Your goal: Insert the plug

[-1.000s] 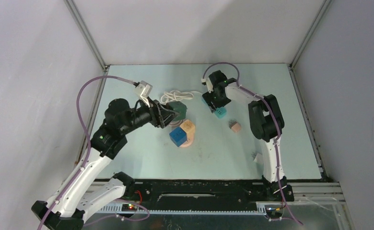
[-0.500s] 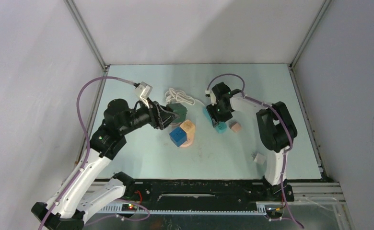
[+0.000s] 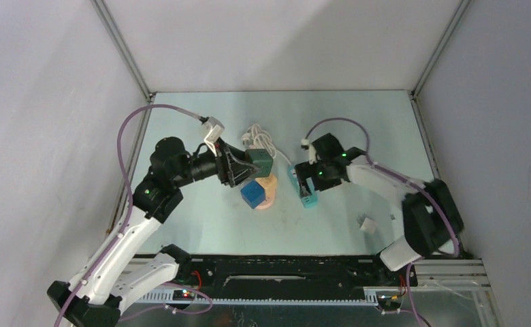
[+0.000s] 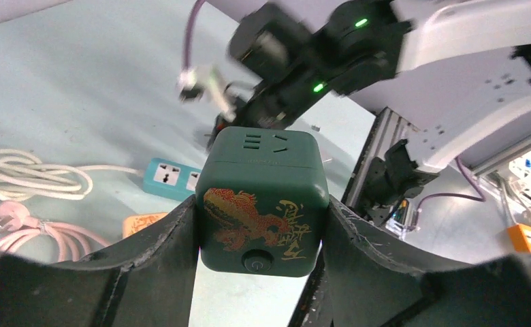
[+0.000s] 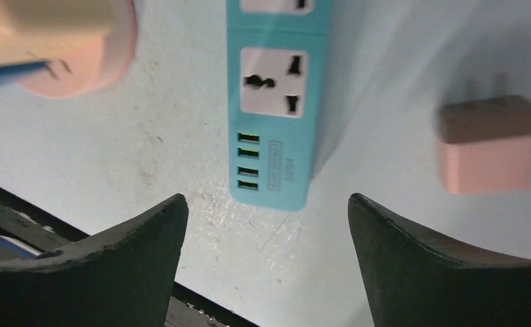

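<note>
Left gripper [image 3: 242, 165] is pinching the green cube [image 4: 259, 204] mid-table; right gripper [image 5: 266, 204], spread, is hovering over the power strip [image 5: 276, 102], probably needing the pink plug [image 5: 489, 143] next.

Open tabletop [image 3: 208, 218] runs from 6 to 8 o'clock of the blue cube [image 3: 252, 194]. At its 3 o'clock the pink disc [image 3: 269, 193] and teal power strip [image 3: 304, 189] leave a narrow lane; coiled white cable [image 3: 257, 136] crowds 12 o'clock.
</note>
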Controlling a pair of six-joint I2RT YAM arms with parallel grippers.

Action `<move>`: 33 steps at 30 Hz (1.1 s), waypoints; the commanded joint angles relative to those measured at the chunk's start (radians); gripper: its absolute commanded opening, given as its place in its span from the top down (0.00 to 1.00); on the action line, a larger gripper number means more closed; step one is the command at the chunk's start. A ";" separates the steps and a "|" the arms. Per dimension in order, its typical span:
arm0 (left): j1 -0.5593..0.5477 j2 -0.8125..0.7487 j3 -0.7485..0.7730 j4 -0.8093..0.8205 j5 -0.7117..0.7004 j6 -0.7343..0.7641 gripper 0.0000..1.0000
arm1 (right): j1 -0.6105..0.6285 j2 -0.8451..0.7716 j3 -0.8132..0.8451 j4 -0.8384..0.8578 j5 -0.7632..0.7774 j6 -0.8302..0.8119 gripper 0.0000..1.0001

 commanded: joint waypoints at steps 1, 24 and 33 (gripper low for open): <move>0.006 0.068 0.005 0.081 -0.005 0.097 1.00 | -0.115 -0.205 -0.054 0.115 -0.089 0.031 0.10; -0.224 1.029 0.764 -0.545 -0.345 0.444 1.00 | -0.472 -0.579 -0.328 0.219 -0.265 0.060 0.07; -0.290 1.230 0.994 -0.702 -0.499 0.542 1.00 | -0.497 -0.618 -0.341 0.210 -0.283 0.053 0.07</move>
